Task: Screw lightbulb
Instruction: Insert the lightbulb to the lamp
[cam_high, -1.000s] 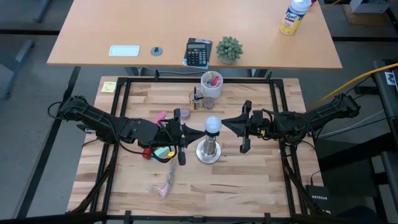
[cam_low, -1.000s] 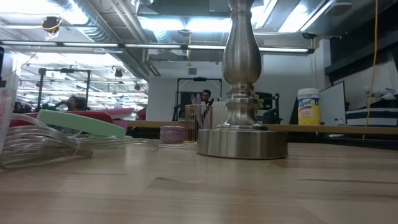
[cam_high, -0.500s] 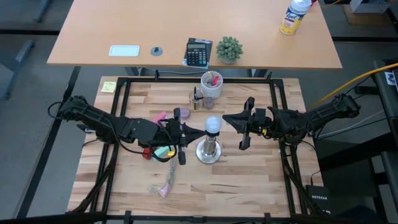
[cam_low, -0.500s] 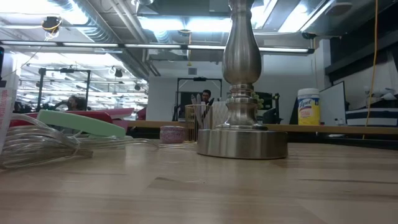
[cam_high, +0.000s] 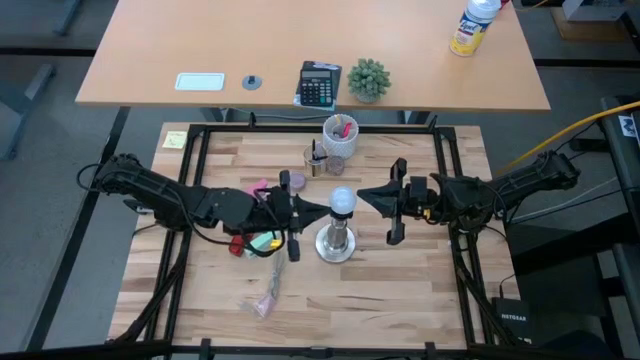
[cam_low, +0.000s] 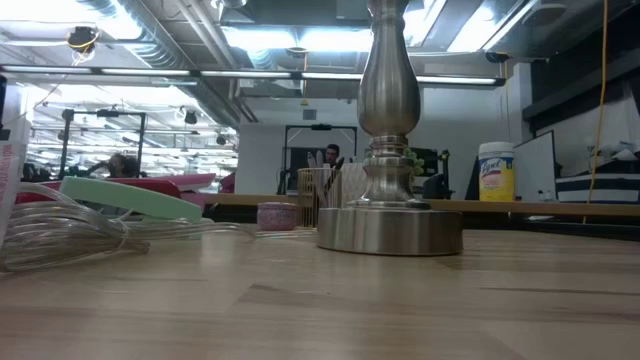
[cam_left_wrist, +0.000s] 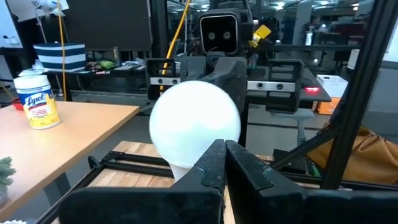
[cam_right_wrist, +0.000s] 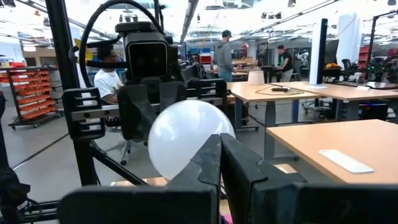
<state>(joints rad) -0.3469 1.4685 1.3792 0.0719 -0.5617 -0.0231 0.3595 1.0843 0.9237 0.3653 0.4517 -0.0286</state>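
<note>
Though aimed straight at the lightbulb (cam_high: 343, 201), grips nothing: left pincer (cam_high: 318, 212) drawn narrow, both dark fingers pressed together with only a thin seam between them in the left wrist view. Same on the other side: right pincer (cam_high: 364, 194) also narrow, fingers closed against each other and holding nothing, tip pointed at the white globe. Lightbulb directly between the two pincer tips, just ahead of each, seated upright on top of the silvery socket stand (cam_high: 337, 243). Left tip right at the globe's edge with no gap showing from above; right tip no closer, both too close to tell whether touching the glass or not. In the left wrist view, globe (cam_left_wrist: 194, 121) rising right behind the closed left tips (cam_left_wrist: 224, 146), with the opposite arm's camera housing facing back from beyond it. In the right wrist view, much the same: globe (cam_right_wrist: 186, 140) just past the closed right tips (cam_right_wrist: 220, 140). Stand's round base planted flat on the wooden surface (cam_high: 400, 290), below and between both pincers; seen from surface height as a turned metal column (cam_low: 390, 150), its top cut off by the frame. Beyond both pincers, toward the far edge of the surface, a white cup (cam_high: 340, 135). Under the left arm, a pale green object (cam_high: 262, 243) lying on the surface.
</note>
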